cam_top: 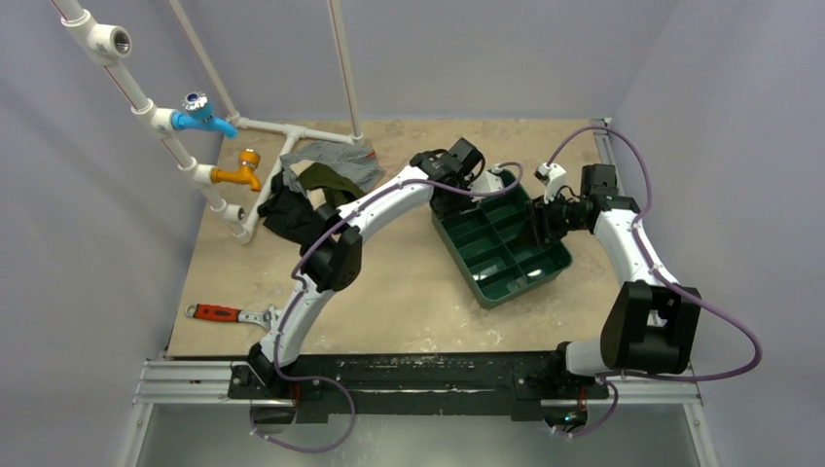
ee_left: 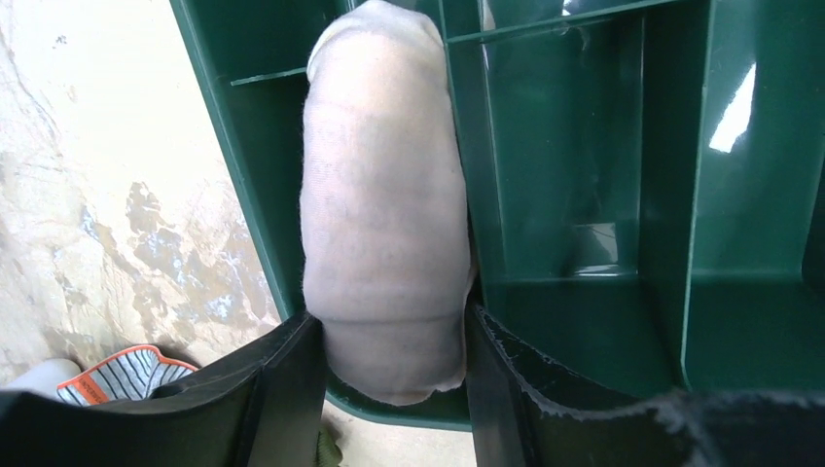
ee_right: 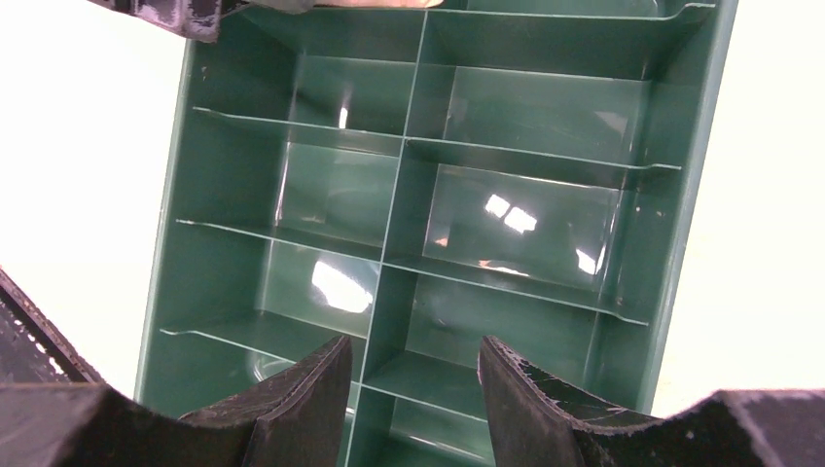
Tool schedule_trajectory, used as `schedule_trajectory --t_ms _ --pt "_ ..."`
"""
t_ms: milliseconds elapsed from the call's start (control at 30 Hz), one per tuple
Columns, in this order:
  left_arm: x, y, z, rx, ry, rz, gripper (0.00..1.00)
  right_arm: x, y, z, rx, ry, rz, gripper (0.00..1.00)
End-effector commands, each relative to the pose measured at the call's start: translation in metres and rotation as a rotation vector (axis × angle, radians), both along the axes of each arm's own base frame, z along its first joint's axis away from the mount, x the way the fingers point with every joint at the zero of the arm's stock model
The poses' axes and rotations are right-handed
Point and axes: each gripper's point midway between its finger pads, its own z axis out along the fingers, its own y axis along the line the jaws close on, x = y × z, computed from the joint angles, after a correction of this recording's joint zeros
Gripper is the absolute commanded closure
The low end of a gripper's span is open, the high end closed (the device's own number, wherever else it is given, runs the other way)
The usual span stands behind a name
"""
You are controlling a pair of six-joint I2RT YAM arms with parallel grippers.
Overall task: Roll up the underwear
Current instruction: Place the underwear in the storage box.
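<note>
At edge compartment of green tray [ee_left: 243, 146]: underwear [ee_left: 384, 214], rolled, clenched in my left claw [ee_left: 391, 321]; release apparently remains. Right claw [ee_right: 413, 352] parted, grasping nothing.

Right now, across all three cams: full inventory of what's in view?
tray: 1, dark green, divided into compartments, table centre-right
underwear: 1, pale beige, rolled, at the tray's far-left edge
grey striped garment: 1, grey, far side by the pipes
olive garment: 1, olive green, same pile
black garment: 1, black, pile's left end
wrench: 1, red handle, near-left of table
blue tap: 1, blue, on the pipe frame
orange tap: 1, orange, below it
pipe frame: 1, white, far left
table: 1, beige
left gripper: 1, black fingers, shut on the underwear
right gripper: 1, black fingers, open over the tray
</note>
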Motion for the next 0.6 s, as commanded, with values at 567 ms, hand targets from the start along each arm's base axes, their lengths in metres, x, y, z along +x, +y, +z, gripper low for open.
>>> schedule_trajectory --t_ms 567 --pt "-0.028 0.0 0.043 -0.102 0.054 -0.059 0.5 -0.001 0.004 0.001 0.033 0.003 0.028 0.49"
